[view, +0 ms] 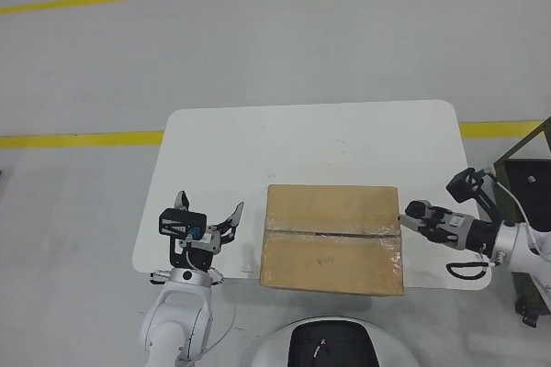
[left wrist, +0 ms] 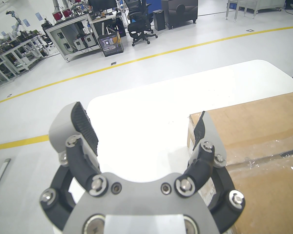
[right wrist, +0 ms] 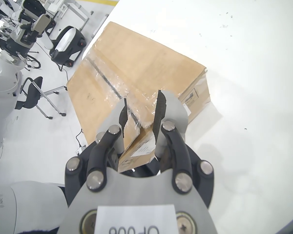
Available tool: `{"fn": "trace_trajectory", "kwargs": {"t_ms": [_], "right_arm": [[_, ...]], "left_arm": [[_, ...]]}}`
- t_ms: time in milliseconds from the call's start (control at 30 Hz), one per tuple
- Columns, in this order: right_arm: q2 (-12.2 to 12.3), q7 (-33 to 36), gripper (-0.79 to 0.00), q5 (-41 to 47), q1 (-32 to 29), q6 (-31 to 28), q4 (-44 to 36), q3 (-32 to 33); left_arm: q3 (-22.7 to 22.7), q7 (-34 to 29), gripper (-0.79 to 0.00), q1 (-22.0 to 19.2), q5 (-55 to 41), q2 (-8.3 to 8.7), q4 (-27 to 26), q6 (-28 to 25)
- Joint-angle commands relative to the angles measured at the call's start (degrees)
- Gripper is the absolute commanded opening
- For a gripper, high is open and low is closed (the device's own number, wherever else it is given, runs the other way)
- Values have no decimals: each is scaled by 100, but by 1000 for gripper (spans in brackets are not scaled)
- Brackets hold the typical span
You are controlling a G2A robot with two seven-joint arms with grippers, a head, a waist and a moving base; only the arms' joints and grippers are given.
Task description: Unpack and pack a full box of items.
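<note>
The white desk (view: 331, 138) carries a closed cardboard box (view: 331, 239), lying near the edge closest to the robot, its two top flaps meeting along a seam under clear tape (right wrist: 107, 81). Nothing is unpacked yet, so the step in hand looks like opening the box. The left gripper (left wrist: 140, 122) hovers just beside the box's left end, fingers wide apart and holding nothing. The right gripper (right wrist: 142, 103) sits at the opposite end, fingers a little apart and straddling the end of the taped seam. The next move likely calls for catching the tape or a flap edge there while the left gripper steadies the box.
</note>
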Motion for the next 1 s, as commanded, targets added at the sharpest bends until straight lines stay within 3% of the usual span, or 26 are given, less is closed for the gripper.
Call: {"fn": "trace_trajectory", "kwargs": {"t_ms": [0,667,967], "right_arm": [[3,11,-483,-42,1,-30,-5,-58],[33,231,-480,-102,209,-145,148,-510],[44,251,-560,-81,281,-184,178,-679]], "left_arm": [[0,0,0,0,0,0,0,0],[0,0,0,0,0,0,0,0],[0,0,0,0,0,0,0,0]]}}
